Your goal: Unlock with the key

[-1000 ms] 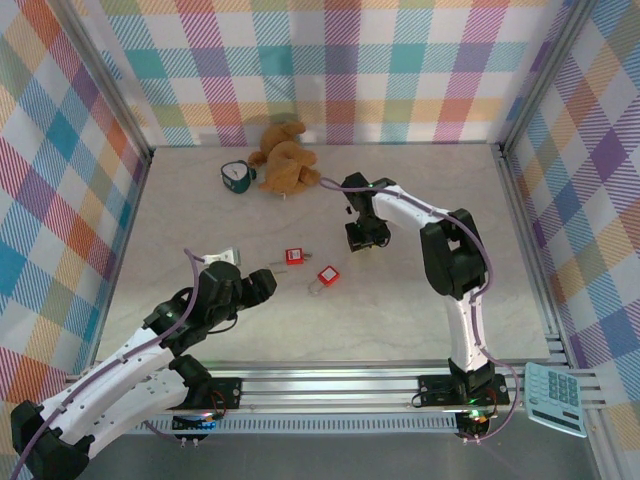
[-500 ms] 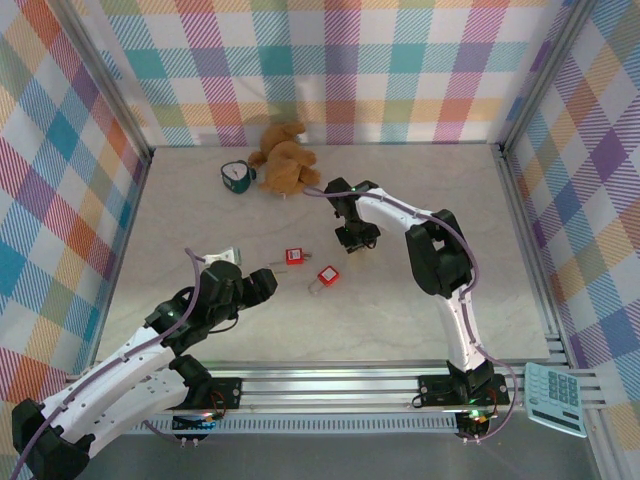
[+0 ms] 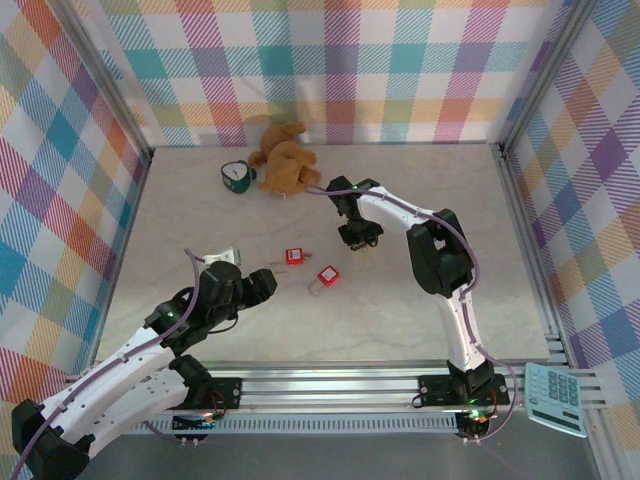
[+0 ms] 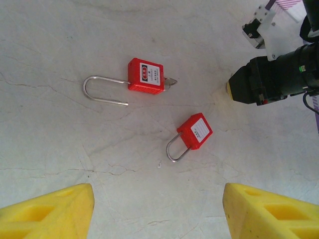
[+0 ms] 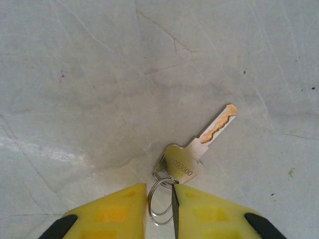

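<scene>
Right gripper (image 5: 159, 193) now sits further left, jaws narrowed onto the ring of the key (image 5: 202, 144), so pickup is starting; left gripper (image 4: 158, 209) gapes wide.

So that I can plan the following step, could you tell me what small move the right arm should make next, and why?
Probably a slight lift, to test the grip: the right gripper pinches the ring of the key, which lies flat on the table, blade pointing away.

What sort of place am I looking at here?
Probably a robot test cell in a lab: two arms bolted to a metal rail, plaid cloth walls around the table, and props like red padlocks, a key.
</scene>
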{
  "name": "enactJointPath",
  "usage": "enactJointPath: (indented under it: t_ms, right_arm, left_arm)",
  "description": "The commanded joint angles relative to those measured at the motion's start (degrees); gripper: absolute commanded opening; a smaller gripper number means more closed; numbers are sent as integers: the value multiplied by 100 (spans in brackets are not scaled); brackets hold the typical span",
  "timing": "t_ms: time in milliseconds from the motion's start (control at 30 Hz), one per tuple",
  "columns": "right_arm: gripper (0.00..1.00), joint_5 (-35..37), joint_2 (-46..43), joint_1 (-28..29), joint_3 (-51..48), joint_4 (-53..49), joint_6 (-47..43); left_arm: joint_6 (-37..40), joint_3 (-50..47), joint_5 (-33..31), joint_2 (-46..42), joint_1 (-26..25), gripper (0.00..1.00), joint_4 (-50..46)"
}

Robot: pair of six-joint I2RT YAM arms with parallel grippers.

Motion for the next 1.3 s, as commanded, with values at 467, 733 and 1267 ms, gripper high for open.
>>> enactJointPath:
  t_ms: [467, 733, 1267]
  right_arm:
    - [15, 210, 42, 6, -90, -83, -78]
    - [5, 275, -99, -1, -128, -2, -74]
    - [15, -1976, -116, -168, 138, 201, 790]
  left_arm:
    - [-18, -92, -35, -142, 39, 69, -38]
    - [-18, -94, -47, -141, 42, 68, -50]
    - [23, -49, -48, -138, 40, 68, -85]
